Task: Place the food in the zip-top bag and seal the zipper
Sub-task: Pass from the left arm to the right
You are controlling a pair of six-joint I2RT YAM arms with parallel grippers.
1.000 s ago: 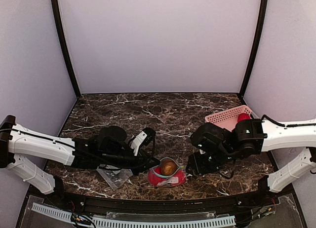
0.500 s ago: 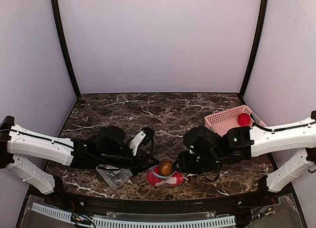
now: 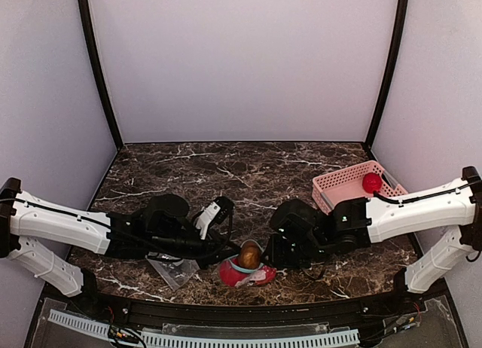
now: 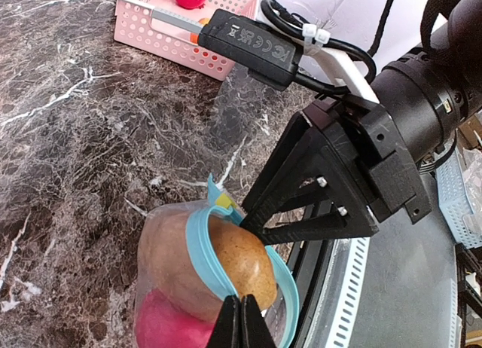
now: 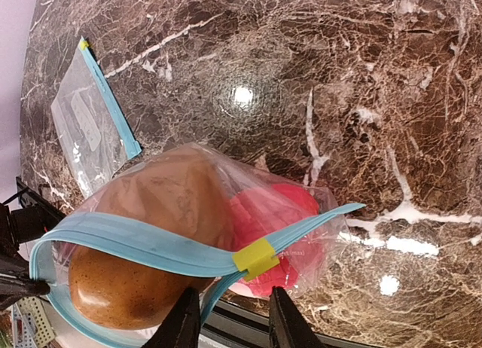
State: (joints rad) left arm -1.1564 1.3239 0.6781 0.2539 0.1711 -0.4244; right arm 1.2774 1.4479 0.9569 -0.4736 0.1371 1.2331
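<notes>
The clear zip-top bag (image 3: 242, 273) stands near the front edge holding a brown-tan fruit (image 4: 242, 262) over a red one (image 4: 167, 322). Its teal zipper (image 5: 143, 242) gapes open around the brown fruit, and a yellow slider (image 5: 254, 258) sits on it. My left gripper (image 4: 241, 319) is shut on the zipper's near rim, also in the top view (image 3: 228, 251). My right gripper (image 5: 232, 322) is open, its fingers either side of the lower strip just short of the slider; it shows from the left wrist (image 4: 257, 224). Another red fruit (image 3: 370, 182) lies in the basket.
The pink slatted basket (image 3: 343, 184) stands at the right, behind my right arm. A second clear flat bag (image 3: 175, 270) with a teal strip lies on the marble under my left arm, also in the right wrist view (image 5: 90, 118). The table's front rail is just beyond the bag.
My right arm has swung left from beside the basket up to the bag's right side. The bag has shifted slightly left and tipped up in my left gripper's hold.
</notes>
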